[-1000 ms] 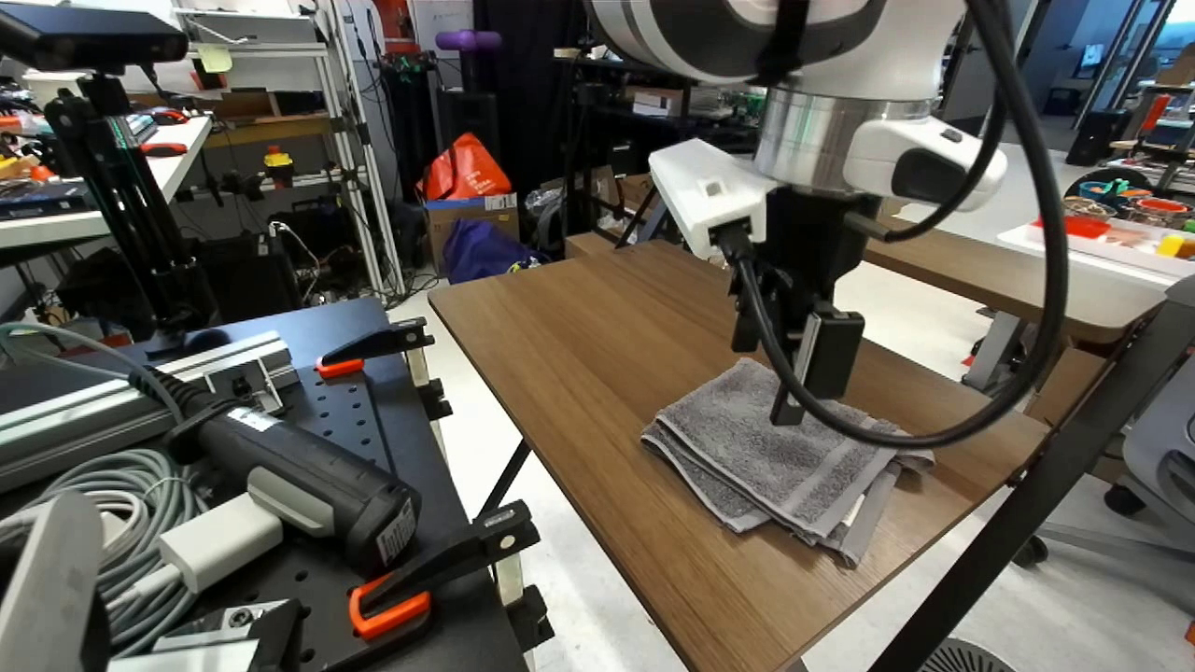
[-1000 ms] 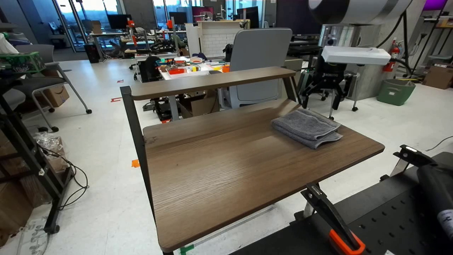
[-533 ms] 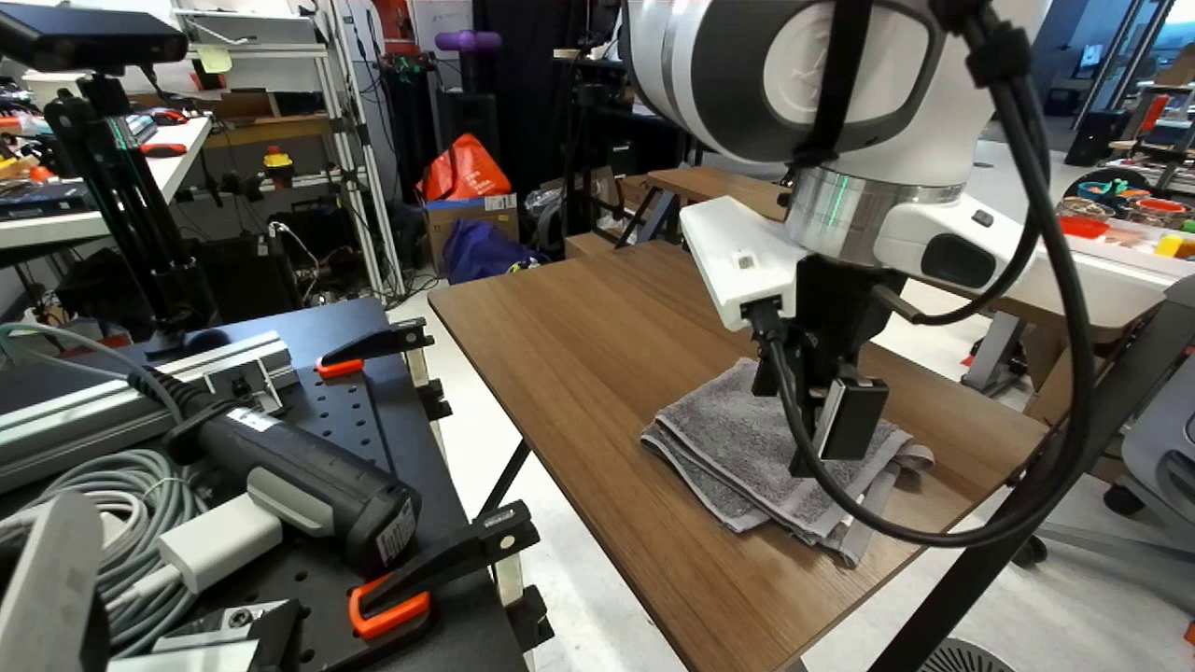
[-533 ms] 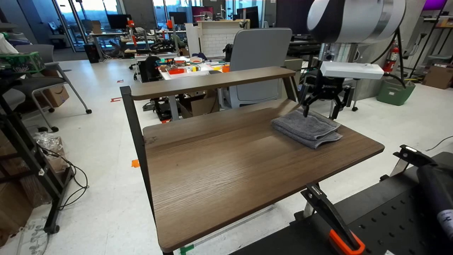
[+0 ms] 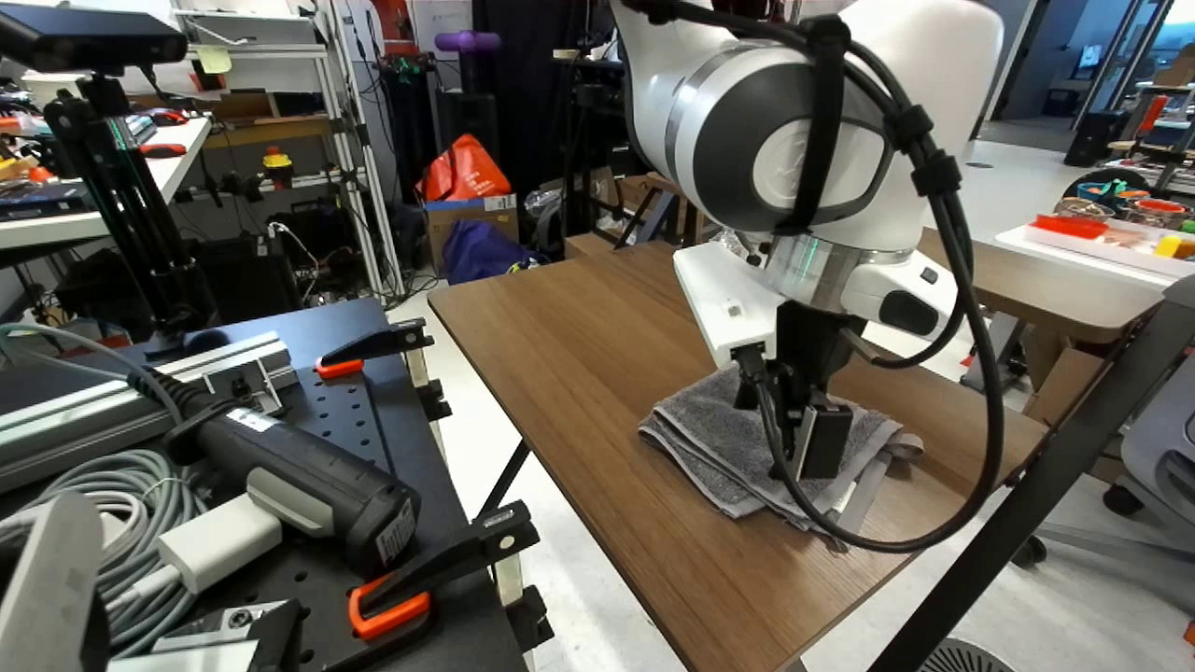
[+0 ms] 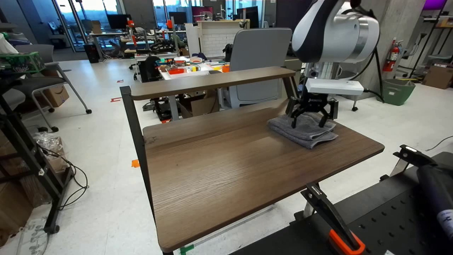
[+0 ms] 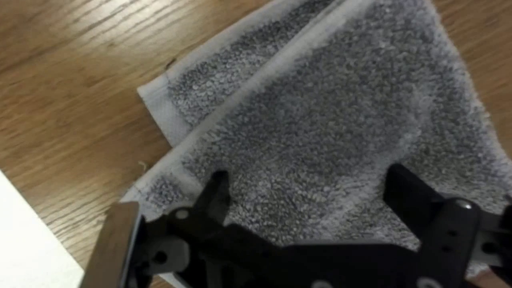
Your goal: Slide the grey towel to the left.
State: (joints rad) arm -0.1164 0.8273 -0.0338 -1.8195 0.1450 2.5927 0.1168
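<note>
My tool point(image 7: 307, 171) hangs over the grey towel point(image 7: 320, 120), its two black fingers point(image 7: 408, 190) standing well apart with the tips at the towel's upper face; whether they press into it I cannot tell. In an exterior view small pale lettering shows on my black body, too blurred to read surely.

The towel is folded into layers, thick and looped, mottled grey, with smoother, paler hems. In the wrist view a corner of a lower layer juts out past the upper one. In an exterior view a flat band and a small white strip point(image 5: 846, 497) show at its near side; any print on the strip is too small to read.

It lies on the wood-grain tabletop point(image 6: 219, 170), near the right-hand edge in an exterior view. A raised shelf point(image 6: 212, 82) runs along the back.

Farther out, on a black bench point(image 5: 317, 322), a black device point(image 5: 289, 457) wears a white label point(image 5: 397, 532) with fine marks I cannot read. A green bin point(image 6: 394, 97) on the floor carries a small pale sticker, likewise illegible.
</note>
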